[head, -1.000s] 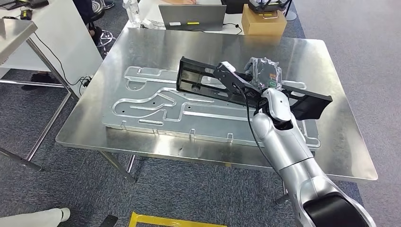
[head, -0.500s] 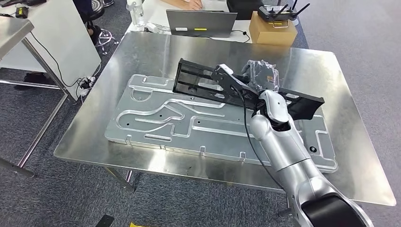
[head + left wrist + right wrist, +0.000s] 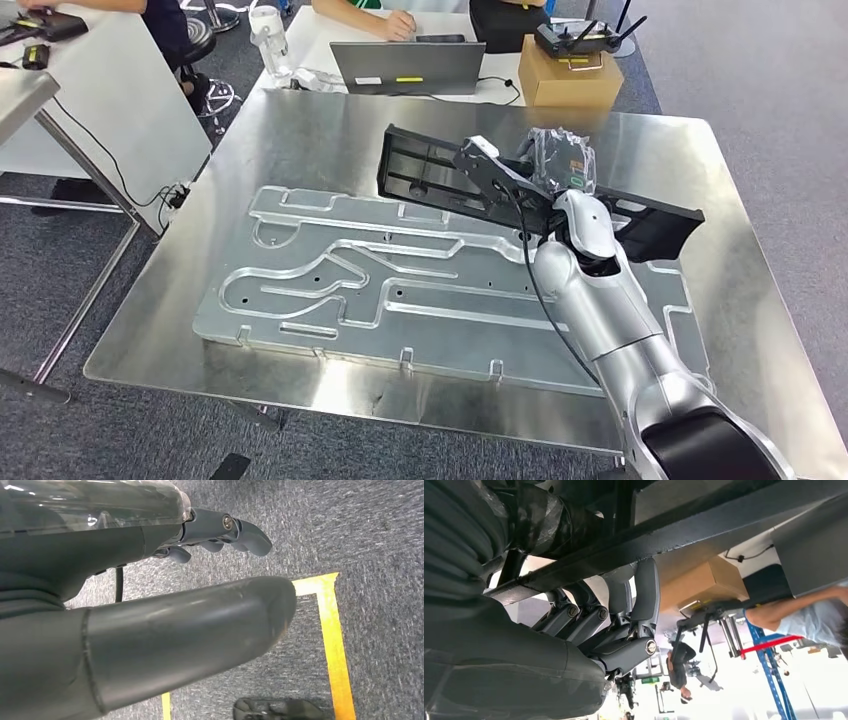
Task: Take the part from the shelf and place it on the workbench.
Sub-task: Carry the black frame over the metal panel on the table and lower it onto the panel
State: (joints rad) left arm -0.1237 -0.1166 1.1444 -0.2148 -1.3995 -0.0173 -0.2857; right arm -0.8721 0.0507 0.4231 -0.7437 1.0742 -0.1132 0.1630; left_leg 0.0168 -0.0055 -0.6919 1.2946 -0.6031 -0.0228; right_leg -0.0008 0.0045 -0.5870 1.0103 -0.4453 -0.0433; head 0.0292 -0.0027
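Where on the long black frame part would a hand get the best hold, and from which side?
Probably mid-length on the black frame part, around one of its long thin rails, coming from the robot's side, over the near edge. It is long, flat and open, so a middle hold likely balances it, and fingers can hook through the gaps. The right hand grips about there, its fingers wrapped around a bar.

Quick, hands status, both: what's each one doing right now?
Left hand: holds nothing, fingers apart, hanging over the carpet.
Right hand: grips the long black part above the workbench.
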